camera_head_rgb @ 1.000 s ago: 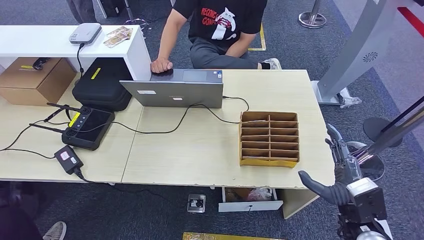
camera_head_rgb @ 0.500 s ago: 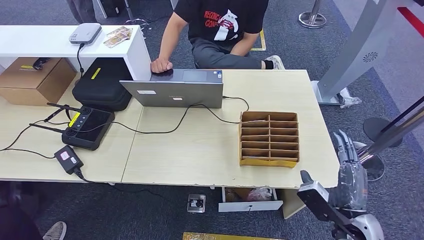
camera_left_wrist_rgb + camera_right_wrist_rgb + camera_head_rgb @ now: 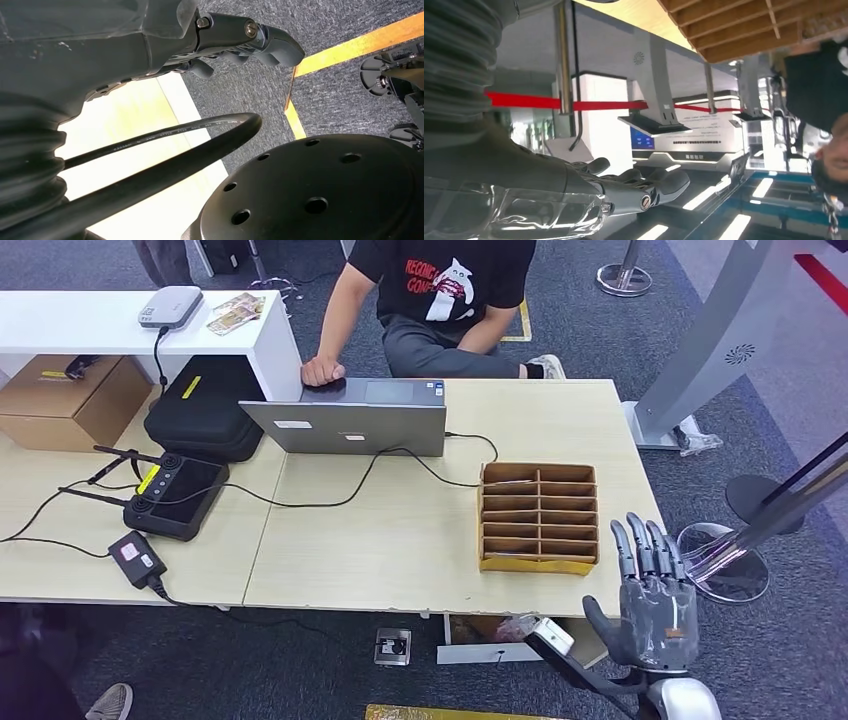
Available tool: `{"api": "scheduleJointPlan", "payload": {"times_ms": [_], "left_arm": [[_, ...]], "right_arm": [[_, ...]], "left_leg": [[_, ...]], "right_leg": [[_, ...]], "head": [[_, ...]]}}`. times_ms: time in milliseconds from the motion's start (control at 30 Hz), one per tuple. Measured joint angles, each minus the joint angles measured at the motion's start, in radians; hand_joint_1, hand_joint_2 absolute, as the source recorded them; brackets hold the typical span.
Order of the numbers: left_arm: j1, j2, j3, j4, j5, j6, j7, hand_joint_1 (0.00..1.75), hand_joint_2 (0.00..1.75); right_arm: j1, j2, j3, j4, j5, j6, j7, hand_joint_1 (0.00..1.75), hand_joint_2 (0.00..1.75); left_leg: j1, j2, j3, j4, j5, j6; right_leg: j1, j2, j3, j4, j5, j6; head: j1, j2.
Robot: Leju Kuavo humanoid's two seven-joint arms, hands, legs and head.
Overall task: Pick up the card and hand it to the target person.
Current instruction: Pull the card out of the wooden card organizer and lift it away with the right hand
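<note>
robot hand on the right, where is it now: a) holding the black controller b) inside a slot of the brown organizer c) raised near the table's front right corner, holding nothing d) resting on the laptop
c: the right robot hand is up with fingers spread and empty, by the table corner, just short of the organizer.
</note>
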Motion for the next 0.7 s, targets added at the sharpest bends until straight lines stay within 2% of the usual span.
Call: {"api": "scheduleJointPlan", "payload": {"times_ms": [100,167,333,700], "left_arm": [[0.0,0.0,0.0,0.0,0.011,0.0,-0.003,0.0,1.75],[0.0,0.0,0.0,0.0,0.015,0.0,-0.006,0.0,1.75],[0.003,0.0,0.0,0.0,0.028,-0.001,-0.015,0.0,1.75],[0.006,0.0,0.0,0.0,0.043,-0.003,-0.017,0.0,1.75]], "right_arm": [[-0.05,-0.032,0.081,0.029,0.053,0.072,0.086,0.0,1.75],[-0.095,-0.05,0.137,0.055,0.059,0.111,0.106,0.0,1.75],[-0.185,-0.079,0.216,0.128,0.035,0.166,0.069,0.0,1.75],[-0.281,-0.099,0.244,0.254,-0.063,0.204,-0.003,0.0,1.75]], "left_leg": [[0.0,0.001,0.0,0.0,0.0,0.0],[0.0,0.001,0.001,0.0,0.001,-0.001],[0.0,0.0,0.001,0.0,0.001,-0.001],[0.0,0.0,0.001,0.0,0.001,-0.001]], "right_leg": [[0.0,0.001,0.0,0.0,0.0,0.0],[0.0,0.001,0.0,0.0,0.0,0.0],[0.0,0.0,0.0,0.0,0.001,-0.001],[0.0,0.0,0.0,0.0,0.0,0.0]], "head": [[0.0,0.0],[0.0,0.0],[0.0,0.0],[0.0,0.0]]}}
